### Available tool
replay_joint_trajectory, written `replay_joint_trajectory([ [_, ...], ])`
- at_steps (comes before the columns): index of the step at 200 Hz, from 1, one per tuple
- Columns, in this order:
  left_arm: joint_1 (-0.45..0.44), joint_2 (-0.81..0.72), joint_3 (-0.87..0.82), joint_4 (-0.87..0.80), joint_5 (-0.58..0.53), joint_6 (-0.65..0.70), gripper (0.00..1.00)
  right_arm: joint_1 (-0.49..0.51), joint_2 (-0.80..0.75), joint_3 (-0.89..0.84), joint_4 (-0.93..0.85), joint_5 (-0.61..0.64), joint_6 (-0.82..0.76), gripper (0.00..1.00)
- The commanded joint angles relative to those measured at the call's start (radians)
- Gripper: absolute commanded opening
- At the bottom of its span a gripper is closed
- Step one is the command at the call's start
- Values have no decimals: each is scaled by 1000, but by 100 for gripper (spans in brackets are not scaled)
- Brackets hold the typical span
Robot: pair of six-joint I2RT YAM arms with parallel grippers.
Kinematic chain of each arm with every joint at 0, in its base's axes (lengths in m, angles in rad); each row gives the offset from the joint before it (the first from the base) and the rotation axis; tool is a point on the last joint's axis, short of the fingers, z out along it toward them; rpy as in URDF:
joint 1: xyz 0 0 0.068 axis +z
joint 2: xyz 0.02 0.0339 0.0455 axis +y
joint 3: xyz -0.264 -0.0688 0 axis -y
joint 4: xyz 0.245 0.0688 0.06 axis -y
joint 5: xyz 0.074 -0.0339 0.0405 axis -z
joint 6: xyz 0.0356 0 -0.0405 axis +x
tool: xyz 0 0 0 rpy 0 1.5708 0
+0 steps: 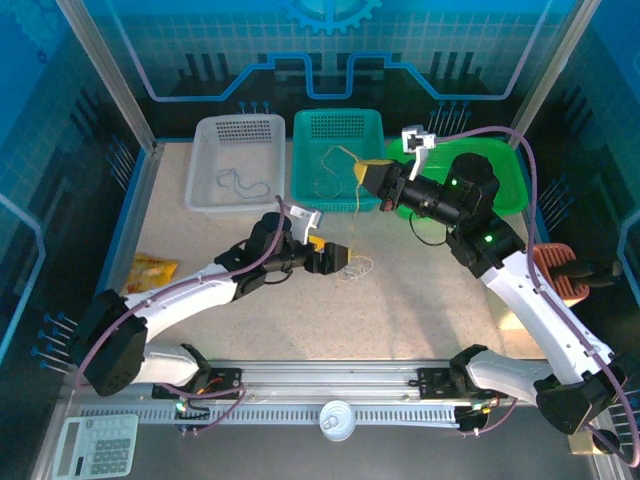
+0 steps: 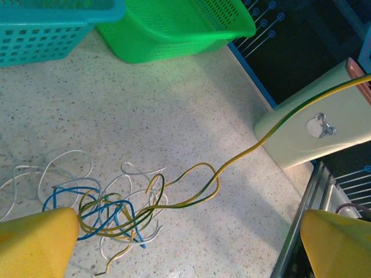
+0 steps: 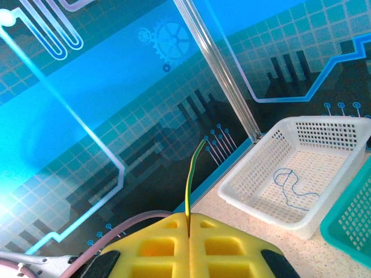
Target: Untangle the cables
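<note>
right pincer (image 3: 189,223) is clamping the yellow-green wire (image 2: 243,153), left pincer (image 2: 189,240) is hanging wide open and empty over the tangle (image 2: 110,214) — with nothing pinning it, pulling is probably risking a tighter knot.

Three baskets stand in a row at the far edge of the table (image 1: 420,300): left basket (image 1: 237,130), middle basket (image 1: 338,125), right basket (image 1: 508,175). One wire (image 1: 240,183) lies in the left basket, another in the middle one. The cables (image 1: 356,268) lie tangled on the table before the middle basket. The left gripper (image 1: 345,257) is just left of the tangle. The right gripper (image 1: 360,173) is over the middle basket's right side, with a strand (image 3: 192,174) pinched in it. A packet (image 1: 150,270) lies near the table's left edge. A calculator (image 1: 95,447) sits at the near left corner.
</note>
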Motion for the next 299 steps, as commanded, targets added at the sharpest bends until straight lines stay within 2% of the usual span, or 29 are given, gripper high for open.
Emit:
replay_joint_trajectory([
  [1,-15,21,40,63,-9,50,99,16,6,36,41,-27,22,0],
  [51,-16,88,70,83,-34,59,99,23,7,53,52,-43,39,0],
  [115,-25,165,22,155,-11,24,85,24,9,78,65,-46,59,0],
  [187,-27,222,-50,218,-2,-1,66,20,47,206,123,-81,126,0],
  [240,-27,219,-108,243,-7,-13,65,-51,55,330,124,-37,124,0],
  [299,-28,216,-141,260,-15,-20,65,-149,66,355,211,3,201,0],
])
